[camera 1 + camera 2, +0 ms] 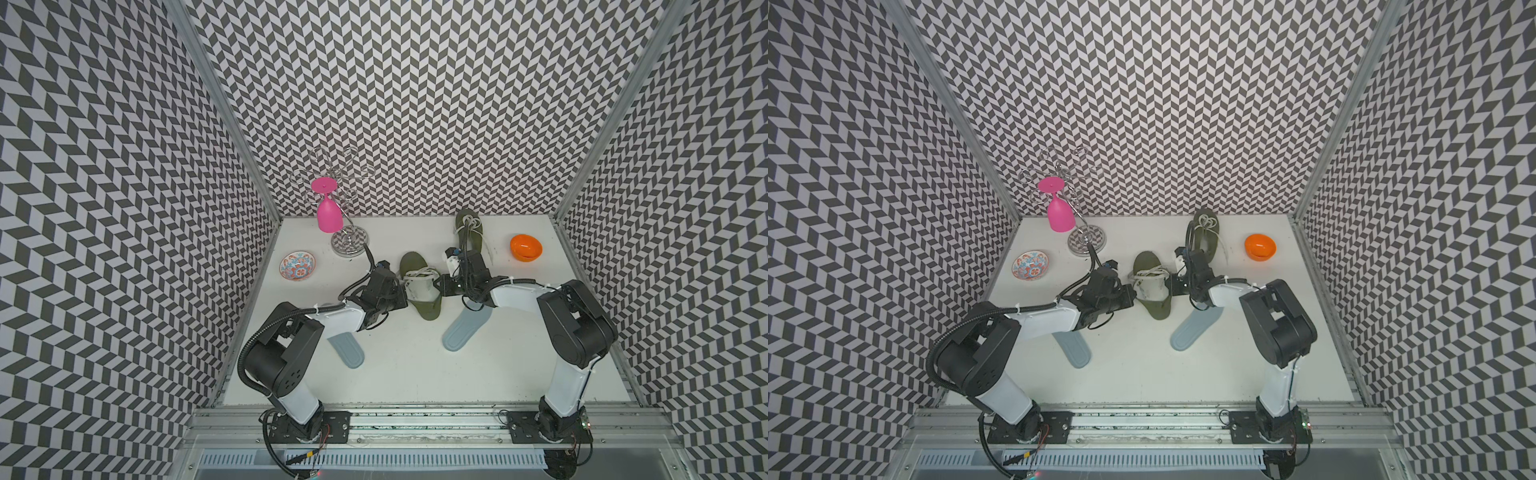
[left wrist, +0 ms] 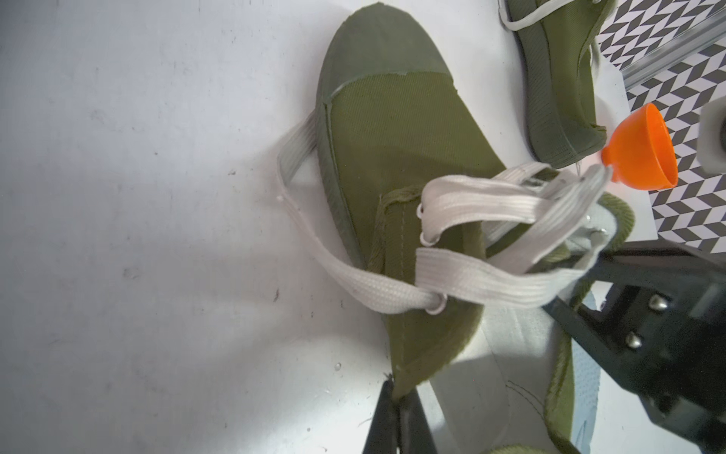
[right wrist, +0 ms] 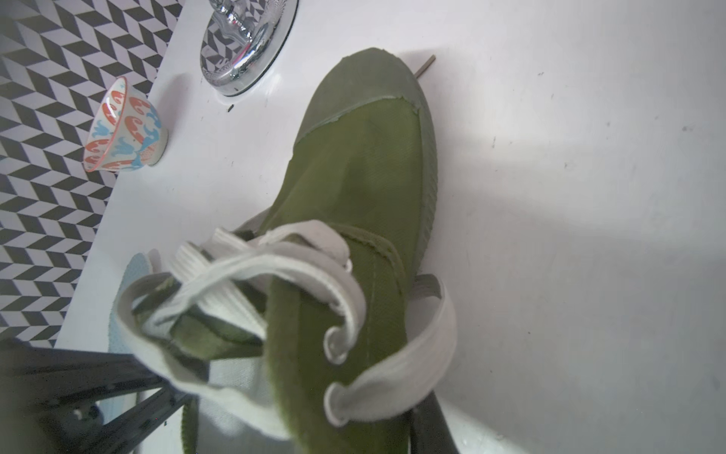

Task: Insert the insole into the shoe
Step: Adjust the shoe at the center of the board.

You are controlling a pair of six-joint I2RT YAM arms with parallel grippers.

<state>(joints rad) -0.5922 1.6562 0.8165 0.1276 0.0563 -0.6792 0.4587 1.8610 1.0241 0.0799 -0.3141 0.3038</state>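
Left end effector [image 2: 396, 408] and right end effector [image 1: 441, 287] clench the shoe [image 1: 412, 265]; toe toward back wall [image 1: 415, 124]

L pincer [image 1: 405, 291], R pincer [image 1: 441, 286] flank green shoe [image 1: 411, 262]; 2 grey insoles [image 1: 347, 351] [image 1: 465, 328] nearby.

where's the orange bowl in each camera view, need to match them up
Top view: orange bowl at back right, beside the far shoe.
Top view: same place.
Left wrist: just past the far shoe, against the patterned wall.
Right wrist: not in it.
Shared landmark: the nearer green shoe, seen in all four.
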